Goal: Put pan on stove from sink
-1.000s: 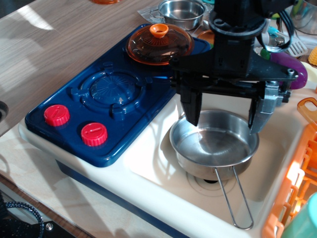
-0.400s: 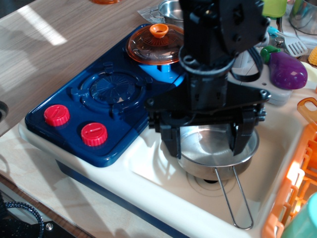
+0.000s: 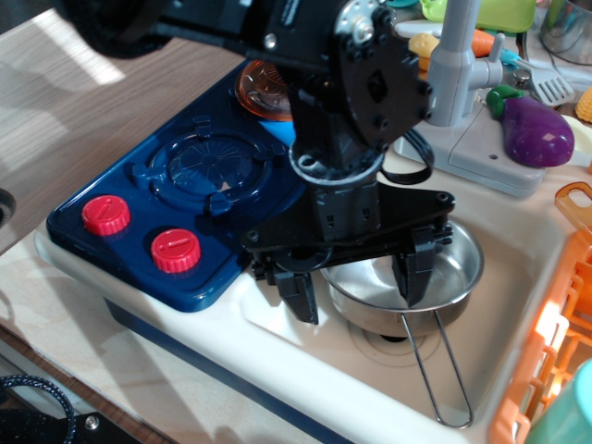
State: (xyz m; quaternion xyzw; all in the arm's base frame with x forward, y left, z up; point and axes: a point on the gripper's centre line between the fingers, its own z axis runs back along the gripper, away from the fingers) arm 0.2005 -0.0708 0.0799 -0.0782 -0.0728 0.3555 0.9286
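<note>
The shiny steel pan [image 3: 444, 268] sits in the cream-white sink [image 3: 305, 365], its wire-loop handle [image 3: 442, 370] pointing toward the front. My black gripper [image 3: 358, 287] is open and low over the pan's left part. Its left finger [image 3: 302, 296] is outside the pan's left rim and its right finger [image 3: 413, 276] hangs inside the pan. Whether the fingers touch the pan I cannot tell. The dark blue stove [image 3: 199, 176] with two red knobs [image 3: 176, 250] lies to the left of the sink. My arm hides the pan's far left rim.
An orange transparent lid [image 3: 262, 85] rests on the stove's back burner, mostly hidden by my arm. A grey faucet [image 3: 455, 65] stands behind the sink. A purple eggplant [image 3: 536, 129] lies at the back right. An orange dish rack [image 3: 555, 342] borders the sink's right side.
My gripper has moved left and toward the front and come lower, from spanning the whole pan to straddling its left rim. The pan has not moved.
</note>
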